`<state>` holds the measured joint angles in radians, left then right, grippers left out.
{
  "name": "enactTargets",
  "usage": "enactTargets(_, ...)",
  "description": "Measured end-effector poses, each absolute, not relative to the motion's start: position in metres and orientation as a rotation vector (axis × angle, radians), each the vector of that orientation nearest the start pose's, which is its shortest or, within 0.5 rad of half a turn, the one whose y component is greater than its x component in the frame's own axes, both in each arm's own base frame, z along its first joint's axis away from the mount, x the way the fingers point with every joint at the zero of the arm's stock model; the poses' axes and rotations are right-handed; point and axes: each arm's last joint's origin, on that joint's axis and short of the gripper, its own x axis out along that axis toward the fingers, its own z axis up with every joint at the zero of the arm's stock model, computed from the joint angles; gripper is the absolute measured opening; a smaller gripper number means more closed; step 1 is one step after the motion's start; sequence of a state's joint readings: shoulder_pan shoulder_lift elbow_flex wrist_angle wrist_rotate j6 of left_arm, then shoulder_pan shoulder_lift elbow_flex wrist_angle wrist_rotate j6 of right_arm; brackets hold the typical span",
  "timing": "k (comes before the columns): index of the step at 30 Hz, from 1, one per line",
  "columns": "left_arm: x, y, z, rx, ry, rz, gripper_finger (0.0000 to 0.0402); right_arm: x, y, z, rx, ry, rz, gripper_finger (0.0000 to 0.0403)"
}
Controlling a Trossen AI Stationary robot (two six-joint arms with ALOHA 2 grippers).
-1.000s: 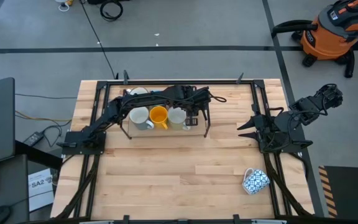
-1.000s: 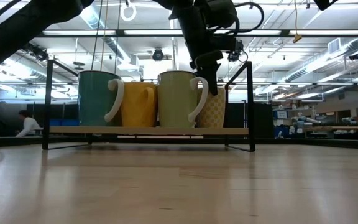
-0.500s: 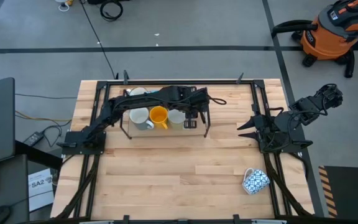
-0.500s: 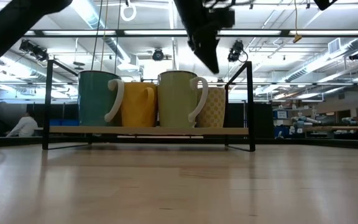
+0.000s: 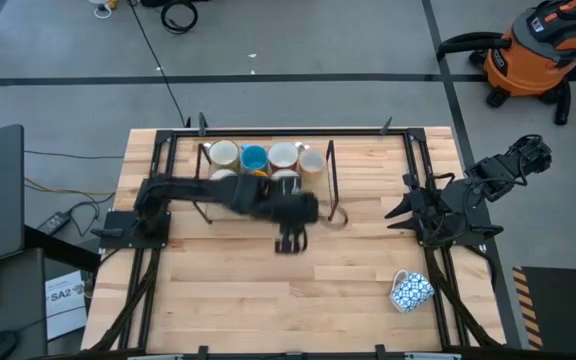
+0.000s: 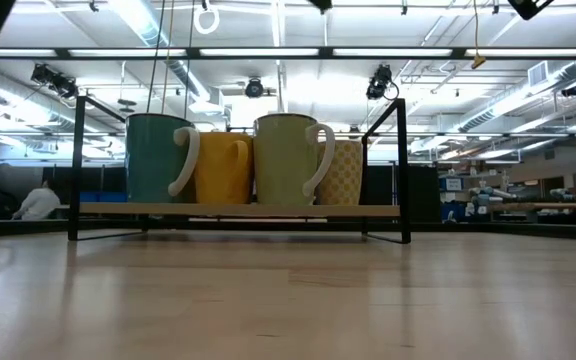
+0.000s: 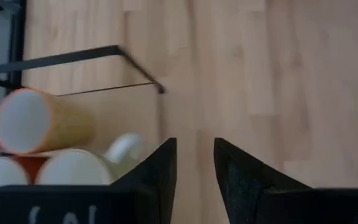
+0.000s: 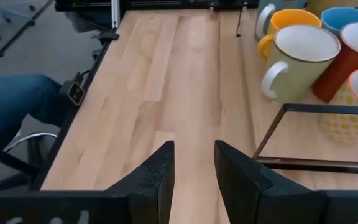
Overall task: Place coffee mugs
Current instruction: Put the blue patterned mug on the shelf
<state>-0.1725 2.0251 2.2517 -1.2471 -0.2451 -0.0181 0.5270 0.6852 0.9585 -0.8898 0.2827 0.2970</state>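
The whole table [image 5: 298,290] was viewed from directly overhead, while a second camera was set level with its surface, facing the rack [image 6: 238,210] of mugs [image 6: 286,160] and the room behind. Each wrist camera was pointed closely past its own fingers; the rack was shared by all four views, seen near the table's far edge.

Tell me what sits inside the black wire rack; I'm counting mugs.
The rack holds a cluster of mugs: four openings show along its back row. The left arm covers most of the front row, so no full count.
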Motion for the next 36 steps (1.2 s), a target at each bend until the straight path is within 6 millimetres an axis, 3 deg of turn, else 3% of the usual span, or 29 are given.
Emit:
enactTargets(5, 0.392, -0.108, 0.371, 0.23, 1.003, 0.123, 0.0112, 0.098, 0.049, 0.339, 0.088, 0.612, 0.177, 0.0118)
enactTargets(8, 0.383, -0.122, 0.369, 0.249, 1.028, 0.171, 0.0112, 0.092, 0.046, 0.337, 0.144, 0.655, 0.179, 0.0118)
enactTargets(14, 0.365, -0.137, 0.366, 0.288, 1.067, 0.319, 0.0112, 0.079, 0.043, 0.33, 0.27, 0.78, 0.167, 0.0118)
enactTargets(24, 0.352, -0.144, 0.367, 0.352, 1.087, 0.373, 0.0112, 0.063, 0.039, 0.318, 0.398, 0.98, 0.077, 0.0118)
enactTargets(36, 0.268, -0.11, 0.46, 0.265, 0.828, 0.353, 0.0111, 0.06, 0.041, 0.317, 0.475, 1.026, 0.073, 0.0118)
